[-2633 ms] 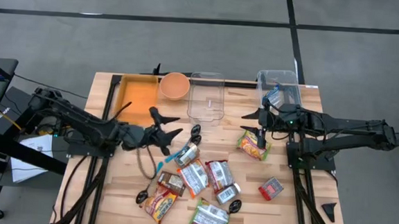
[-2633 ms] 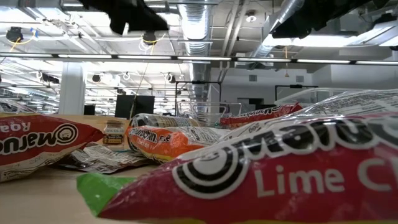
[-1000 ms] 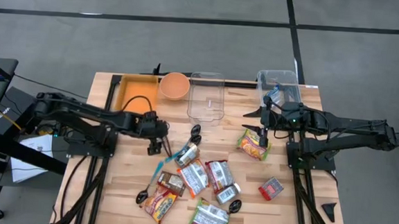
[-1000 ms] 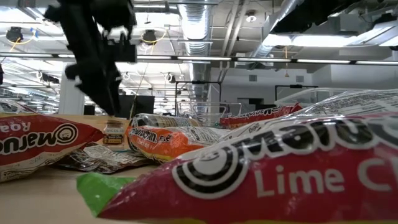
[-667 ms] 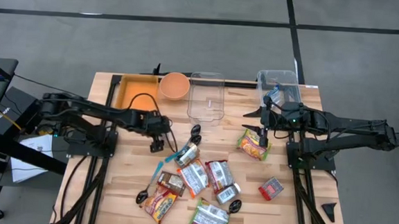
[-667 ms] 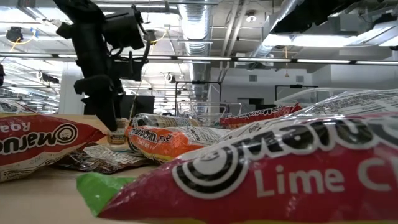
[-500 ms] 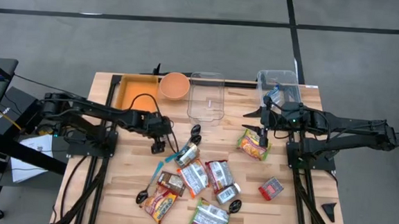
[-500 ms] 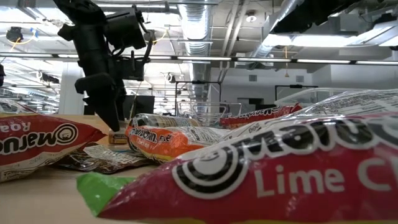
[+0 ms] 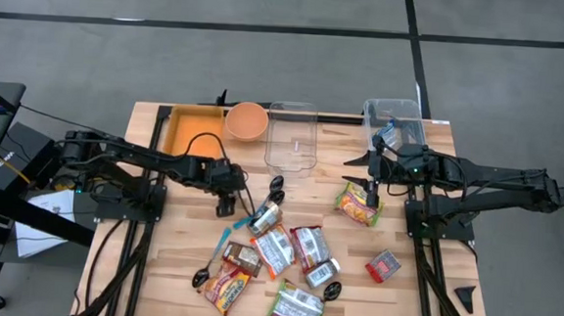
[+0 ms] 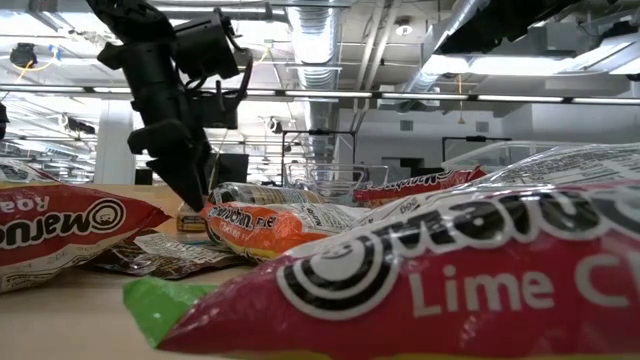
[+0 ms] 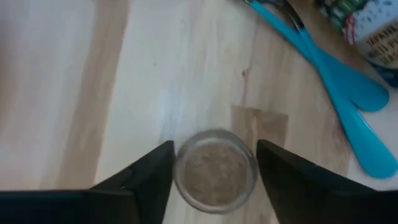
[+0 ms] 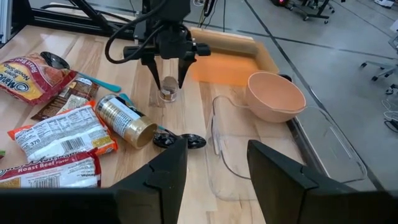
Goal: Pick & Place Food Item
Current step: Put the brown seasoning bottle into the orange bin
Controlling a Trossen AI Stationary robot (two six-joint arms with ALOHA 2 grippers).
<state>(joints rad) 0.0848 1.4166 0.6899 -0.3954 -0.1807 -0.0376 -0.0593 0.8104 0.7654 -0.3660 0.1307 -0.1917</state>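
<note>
- Left gripper: fingers astride small jar, not clamped yet; off-centre squeeze could tip jar.
- Right gripper: part-open, empty, waits nr bench's right edge.

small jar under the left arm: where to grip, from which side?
Grip the jar across its round side wall, from straight above. It stands upright on bare wood, lid up, and the left gripper already straddles it, jaws either side. The blue spoon lies clear.
</note>
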